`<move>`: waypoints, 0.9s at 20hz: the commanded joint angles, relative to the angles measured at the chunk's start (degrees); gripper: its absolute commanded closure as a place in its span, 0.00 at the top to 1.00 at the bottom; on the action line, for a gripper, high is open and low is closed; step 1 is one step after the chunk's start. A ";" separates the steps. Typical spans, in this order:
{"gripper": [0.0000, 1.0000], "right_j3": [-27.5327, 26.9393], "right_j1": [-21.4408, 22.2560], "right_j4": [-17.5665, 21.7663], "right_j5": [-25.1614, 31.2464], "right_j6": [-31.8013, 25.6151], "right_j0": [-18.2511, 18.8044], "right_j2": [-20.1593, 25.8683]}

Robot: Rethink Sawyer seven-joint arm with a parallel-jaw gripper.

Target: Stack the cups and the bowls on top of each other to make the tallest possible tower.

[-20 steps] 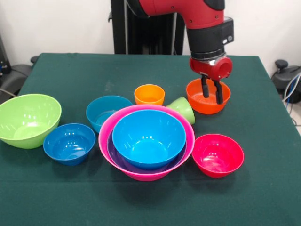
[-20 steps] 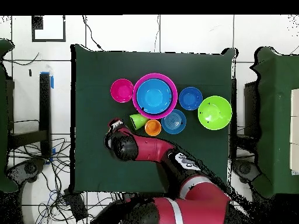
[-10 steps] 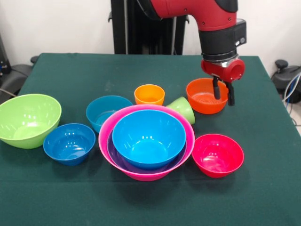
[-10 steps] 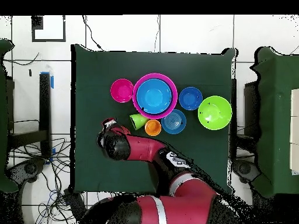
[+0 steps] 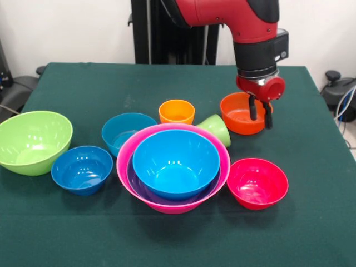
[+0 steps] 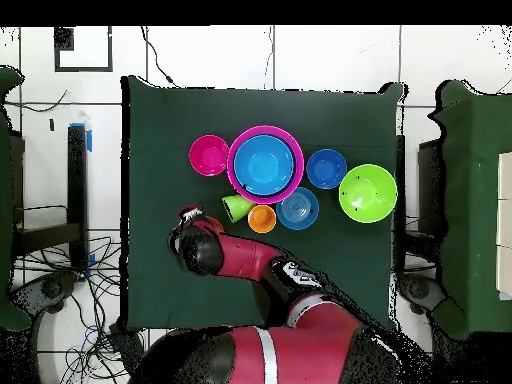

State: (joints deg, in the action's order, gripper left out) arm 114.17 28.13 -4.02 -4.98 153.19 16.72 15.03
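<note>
A: Tower [image 5: 173, 167]: glossy sky blue plastic bowl [image 5: 176, 161] nested in purple, in the big pink bowl [image 5: 124, 167], near centre of the green surface [image 5: 83, 83]. Round orange plastic bowl [image 5: 238, 114] sits far right.

B: Pincer [image 5: 260, 114] released, fingers astride that bowl's right rim. Judgement: lower, pinch the wall, lift level. Half a second ago it hung slightly further right.
</note>
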 commanded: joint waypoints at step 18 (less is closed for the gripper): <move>1.00 -3.30 -7.71 -10.00 -6.44 10.07 -5.29 -6.45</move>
State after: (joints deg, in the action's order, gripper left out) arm 114.13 24.50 -10.48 -7.60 153.19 12.46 7.52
